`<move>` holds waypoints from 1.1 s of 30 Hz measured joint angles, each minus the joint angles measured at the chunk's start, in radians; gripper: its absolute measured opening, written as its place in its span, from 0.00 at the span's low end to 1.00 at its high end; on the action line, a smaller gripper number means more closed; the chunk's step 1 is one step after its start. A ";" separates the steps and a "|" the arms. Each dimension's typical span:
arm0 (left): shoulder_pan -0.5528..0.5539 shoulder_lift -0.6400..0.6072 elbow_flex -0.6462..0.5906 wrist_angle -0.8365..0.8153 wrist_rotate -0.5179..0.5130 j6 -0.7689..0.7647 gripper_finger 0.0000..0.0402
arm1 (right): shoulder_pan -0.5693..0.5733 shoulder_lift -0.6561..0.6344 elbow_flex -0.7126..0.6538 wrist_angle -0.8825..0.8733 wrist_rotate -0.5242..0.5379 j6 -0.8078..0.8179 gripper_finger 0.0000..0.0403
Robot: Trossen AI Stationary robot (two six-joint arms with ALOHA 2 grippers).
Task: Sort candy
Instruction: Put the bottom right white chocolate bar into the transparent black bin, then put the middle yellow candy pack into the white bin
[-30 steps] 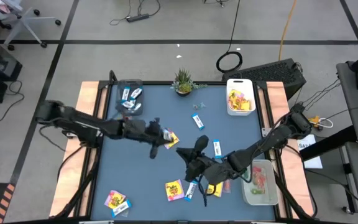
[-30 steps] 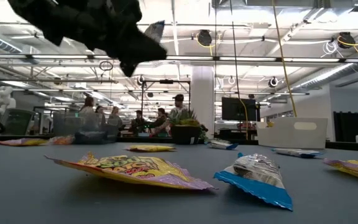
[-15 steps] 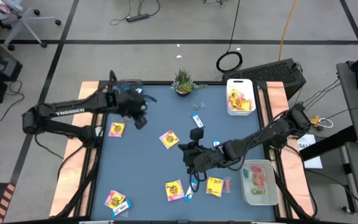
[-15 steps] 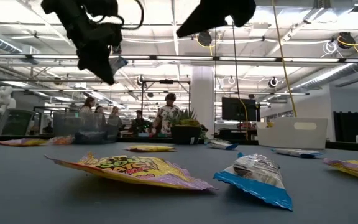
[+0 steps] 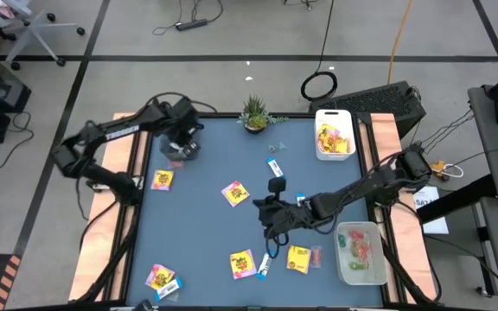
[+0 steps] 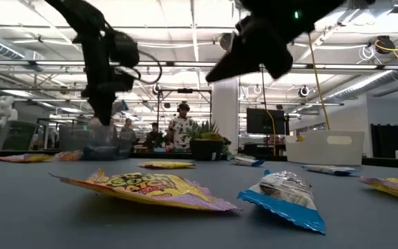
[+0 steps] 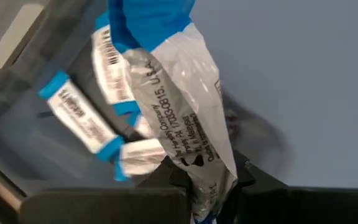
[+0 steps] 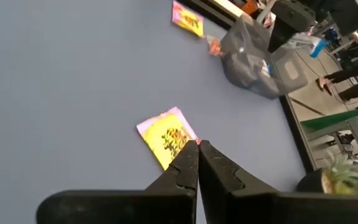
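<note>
The left gripper (image 5: pixel 182 138) hangs over the clear bin (image 5: pixel 173 123) at the far left corner of the table (image 5: pixel 206 233), pinching a blue-and-white bar (image 7: pixel 179 112). Its silver wrapper carries small black print, partly readable as "Hershey Company" with a number line, and a barcode shows on a bar (image 7: pixel 112 71) just behind it. Inside the bin lie more blue-and-white bars (image 7: pixel 79 115).

The right gripper (image 5: pixel 269 213) is over the middle of the table with its fingers (image 8: pixel 188 168) pressed together and holding nothing. A yellow packet (image 8: pixel 168 137) with pink print lies just beyond them; its writing is too small to read.

The white bin (image 5: pixel 334 135) at the far right holds yellow packets. The clear bin (image 5: pixel 361 253) at the near right holds small red and green pieces. Other packets and bars lie scattered on the table, and a plant (image 5: pixel 255 112) stands at the far edge.
</note>
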 joint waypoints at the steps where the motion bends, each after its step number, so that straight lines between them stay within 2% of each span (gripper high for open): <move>1: 0.022 0.022 0.000 0.011 -0.003 0.015 0.08 | -0.002 0.000 -0.022 0.028 0.000 0.000 0.00; 8: 0.145 0.179 0.000 0.053 -0.006 0.044 0.08 | -0.012 0.000 -0.093 0.143 0.000 0.003 0.00; 12: 0.164 0.228 0.000 0.054 -0.010 0.103 0.10 | -0.012 0.000 -0.093 0.150 0.001 0.003 0.00; 17: 0.152 0.231 0.000 0.068 -0.086 0.143 0.19 | -0.012 0.000 -0.093 0.150 0.001 0.003 0.00; 25: 0.152 0.186 0.000 0.052 -0.134 0.177 0.34 | -0.011 0.000 -0.093 0.150 0.001 0.004 0.00; 33: 0.130 -0.004 0.000 0.065 -0.165 0.194 0.35 | -0.011 0.000 -0.093 0.149 0.005 0.003 0.00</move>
